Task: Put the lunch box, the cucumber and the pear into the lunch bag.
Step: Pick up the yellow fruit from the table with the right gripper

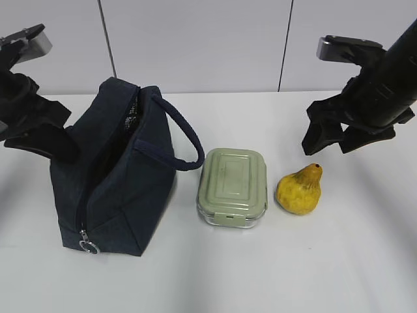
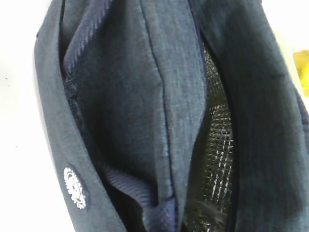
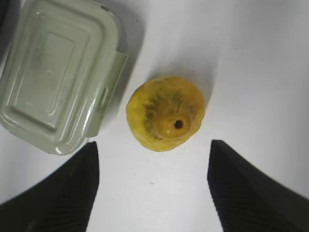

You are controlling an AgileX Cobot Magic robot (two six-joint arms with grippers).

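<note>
The navy lunch bag (image 1: 117, 186) stands at the left with its top unzipped, and silver lining (image 2: 217, 145) shows in the left wrist view. My left gripper (image 1: 64, 147) is shut on the bag's left rim; its fingers are hidden by fabric in its own view. The sage-lidded lunch box (image 1: 233, 186) lies just right of the bag. The yellow pear (image 1: 300, 190) sits right of the box. My right gripper (image 1: 331, 145) hovers open above and behind the pear (image 3: 166, 113), whose neck points up, with both fingers (image 3: 72, 193) clear of it. The cucumber is out of view.
The bag's strap handle (image 1: 186, 140) loops toward the lunch box (image 3: 58, 77). A zipper ring pull (image 1: 88, 246) hangs at the bag's front corner. White tabletop (image 1: 260, 274) stretches in front, and a panelled wall (image 1: 195, 39) closes the back.
</note>
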